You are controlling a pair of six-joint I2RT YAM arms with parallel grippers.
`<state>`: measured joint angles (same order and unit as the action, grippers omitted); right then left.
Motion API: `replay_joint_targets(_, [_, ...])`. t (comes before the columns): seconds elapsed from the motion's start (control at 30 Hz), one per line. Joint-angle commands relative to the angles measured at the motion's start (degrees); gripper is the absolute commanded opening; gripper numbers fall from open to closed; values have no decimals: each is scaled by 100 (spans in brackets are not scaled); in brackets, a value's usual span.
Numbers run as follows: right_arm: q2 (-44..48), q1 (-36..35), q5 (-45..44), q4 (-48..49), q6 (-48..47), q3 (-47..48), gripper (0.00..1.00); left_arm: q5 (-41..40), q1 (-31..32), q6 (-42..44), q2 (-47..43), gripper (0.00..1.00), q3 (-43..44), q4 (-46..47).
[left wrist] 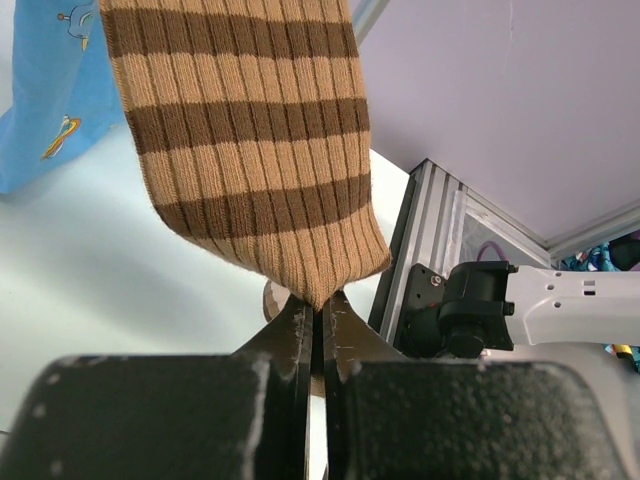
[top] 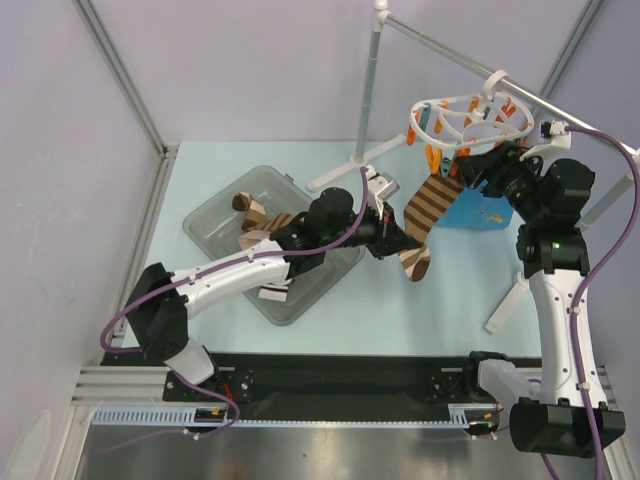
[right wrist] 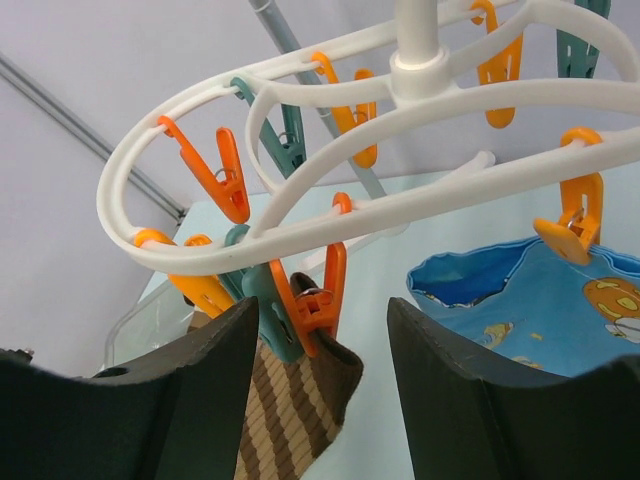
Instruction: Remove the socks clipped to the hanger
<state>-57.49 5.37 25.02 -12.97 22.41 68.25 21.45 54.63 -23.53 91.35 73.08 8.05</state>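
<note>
Status check: task partly done, by our reading. The clear bin (top: 208,215) at left-centre of the table holds at least two brown-and-tan socks (top: 258,215), and we judge these are already off. The hanger (right wrist: 415,55) hangs from the silver rail (top: 440,45) at the far right. We count one sock on it: the striped sock (top: 431,203). The other clips we can see hang empty. Part of the ring is out of view, so we cannot rule out more socks.

Left gripper (left wrist: 320,325): jaws closed tight on the lower part of the striped sock, which runs at a slant from the pinch up toward the hanger.

Right gripper (right wrist: 320,335): jaws apart, one finger on either side of the orange clip (right wrist: 318,290) that bites the striped sock's cuff. We see no contact with the clip.

Our judgement of the step in hand is freeing the striped sock — either the right gripper squeezes the clip open or the left gripper pulls the sock out of it. After that it has to go to the bin. We see no other sock left to free.
</note>
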Motion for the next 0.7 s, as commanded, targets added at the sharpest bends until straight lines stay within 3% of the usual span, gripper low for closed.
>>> replay_joint_targets(0.0, [-25, 8, 197, 470, 113, -40, 60, 149, 48, -64, -258, 0, -30, 214])
replay_joint_targets(0.3, [-166, 8, 276, 1112, 421, -215, 52, 184, 56, -117, -337, 0, -57, 249])
replay_joint_targets(0.67, [-192, 8, 329, 1578, 589, -461, 54, 228, 56, -152, -390, 0, -101, 302])
